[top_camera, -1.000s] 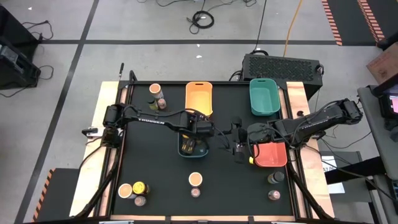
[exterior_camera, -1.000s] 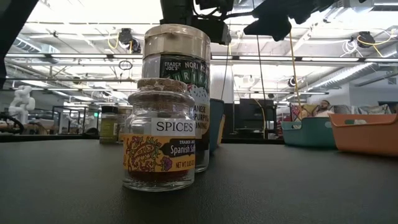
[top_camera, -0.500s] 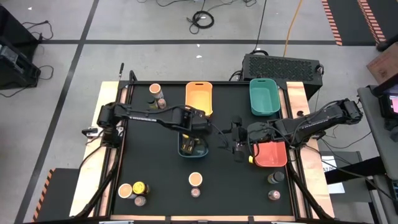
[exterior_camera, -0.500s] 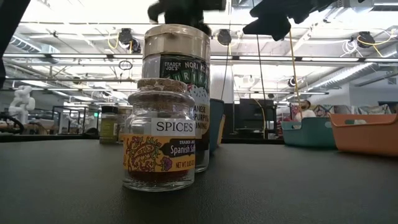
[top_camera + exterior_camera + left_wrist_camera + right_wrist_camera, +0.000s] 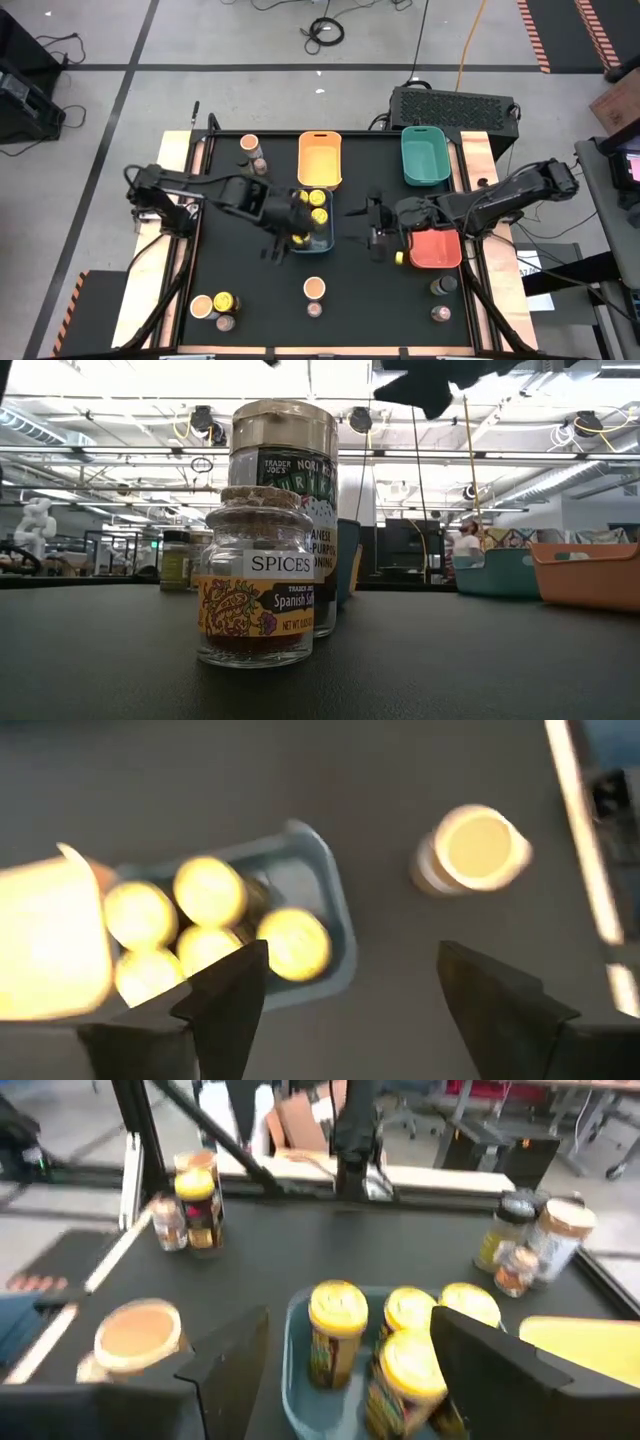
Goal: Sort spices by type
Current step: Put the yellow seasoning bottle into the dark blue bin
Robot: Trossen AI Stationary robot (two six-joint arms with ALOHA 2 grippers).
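Your left gripper [image 5: 272, 240] hangs left of centre in the high view, fingers [image 5: 225, 995] spread wide and holding nothing, just left of the blue tray [image 5: 326, 243]. Your right gripper [image 5: 377, 233] waits right of centre, also wide and empty, beside the red tray [image 5: 440, 252].

Five yellow-lidded jars [image 5: 311, 212] stand in the blue tray, so one type looks gathered. The orange tray [image 5: 320, 162] and green tray [image 5: 425, 160] near the top show nothing inside.

Much is left: jars at upper left [image 5: 253, 153], lower left [image 5: 214, 307], bottom centre [image 5: 314, 294] and lower right [image 5: 441, 299] sit unsorted on the table [image 5: 240, 270].

In the low view, the front jar [image 5: 258, 588] reads "SPICES" and "Spanish"; the taller one behind [image 5: 292, 460] reads "TRADER JOE'S".
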